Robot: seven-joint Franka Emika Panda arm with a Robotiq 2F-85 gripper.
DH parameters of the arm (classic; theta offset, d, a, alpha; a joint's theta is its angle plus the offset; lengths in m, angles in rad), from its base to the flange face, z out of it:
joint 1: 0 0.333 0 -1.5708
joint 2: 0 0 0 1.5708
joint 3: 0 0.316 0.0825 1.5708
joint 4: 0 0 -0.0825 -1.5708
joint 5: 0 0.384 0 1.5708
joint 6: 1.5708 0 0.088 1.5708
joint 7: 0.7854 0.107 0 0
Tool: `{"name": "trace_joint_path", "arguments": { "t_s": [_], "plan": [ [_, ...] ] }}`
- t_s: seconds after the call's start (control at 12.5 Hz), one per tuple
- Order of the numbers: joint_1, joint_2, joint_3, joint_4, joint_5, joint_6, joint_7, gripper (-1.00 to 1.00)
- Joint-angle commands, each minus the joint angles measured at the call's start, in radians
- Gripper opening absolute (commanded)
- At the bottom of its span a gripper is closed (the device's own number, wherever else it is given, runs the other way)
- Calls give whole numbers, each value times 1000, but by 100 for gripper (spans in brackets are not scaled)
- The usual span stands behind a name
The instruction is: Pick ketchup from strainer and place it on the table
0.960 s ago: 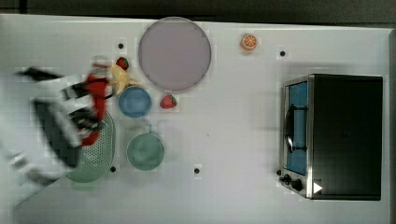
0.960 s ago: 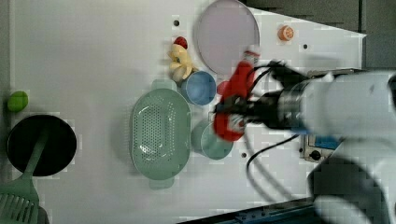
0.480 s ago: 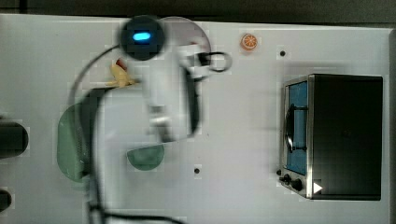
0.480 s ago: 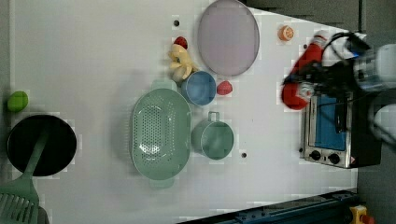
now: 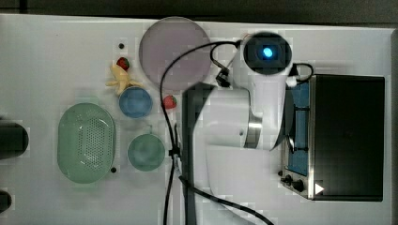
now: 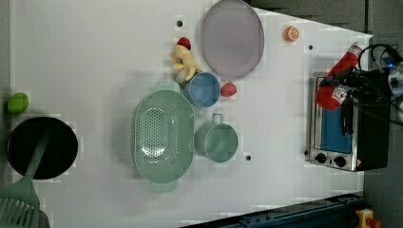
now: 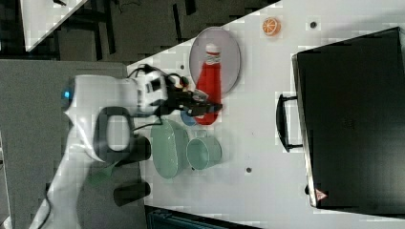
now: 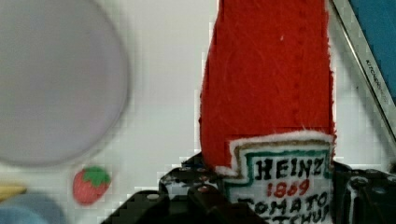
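The ketchup (image 6: 335,78), a red bottle with a white cap and a label, hangs in the air over the white table (image 6: 95,57) next to the toaster oven. My gripper (image 6: 340,89) is shut on its labelled lower end. The wrist view shows the ketchup (image 8: 268,84) close up, with dark fingers (image 8: 187,191) on either side of the label. In the right view the ketchup (image 7: 208,81) points away from my gripper (image 7: 205,109). The pale green strainer (image 6: 164,137) holds nothing and lies far off at the top view's left (image 5: 87,143).
A toaster oven (image 5: 338,136) stands at the top view's right. A purple plate (image 5: 174,51), blue bowl (image 5: 135,102), green cup (image 5: 146,152), banana (image 5: 121,80) and two strawberries (image 5: 169,101) lie near the strainer. The left view adds an orange slice (image 6: 291,33) and a black pan (image 6: 42,147).
My arm has swung with the ketchup from beside the strainer across the table to the oven's side. The strainer and bowls are now uncovered.
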State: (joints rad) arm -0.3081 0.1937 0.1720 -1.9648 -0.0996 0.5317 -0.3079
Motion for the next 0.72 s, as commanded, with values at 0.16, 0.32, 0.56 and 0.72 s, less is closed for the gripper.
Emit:
{"name": "trace_joint_path", "arguments": {
  "t_s": [0.16,0.32,0.56,0.72],
  "plan": [
    [52,4,35,-206,5,213,-73,19],
    [52,48,31,-273,5,306,-73,19],
    [52,136,24,-315,5,417,-74,67],
    [52,156,27,-318,5,453,-74,99]
  ]
}}
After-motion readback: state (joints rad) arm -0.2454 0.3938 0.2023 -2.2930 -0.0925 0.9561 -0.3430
